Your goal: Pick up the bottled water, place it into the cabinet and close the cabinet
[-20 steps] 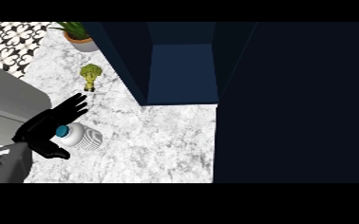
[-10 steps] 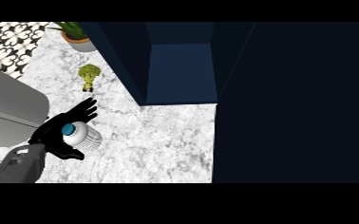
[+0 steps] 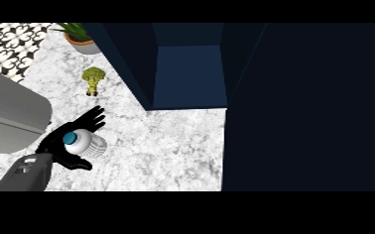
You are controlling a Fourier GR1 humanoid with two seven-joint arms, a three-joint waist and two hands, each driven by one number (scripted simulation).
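A: Well, the cabinet (image 3: 189, 72) fills the far right part of the marble bench (image 3: 168, 148), its dark door (image 3: 296, 109) swung open along the right side and the inner compartment showing.

B: And the bottled water (image 3: 86, 144)?

A: It stands near the bench's left edge, blue cap up. The left hand (image 3: 70, 134) is open about it, fingers behind and thumb in front, not yet clamped on the bottle. The right hand is out of sight.

B: What might go wrong?

A: The bottle could slip or tip on lifting if the hold sits too close to the cap. Carried toward the opening, it could also knock the cabinet's near left wall.

B: Anything else around?

A: A broccoli (image 3: 93, 79) lies just beyond the hand, and a potted plant (image 3: 79, 38) stands at the far left corner. Neither seems to block the way.
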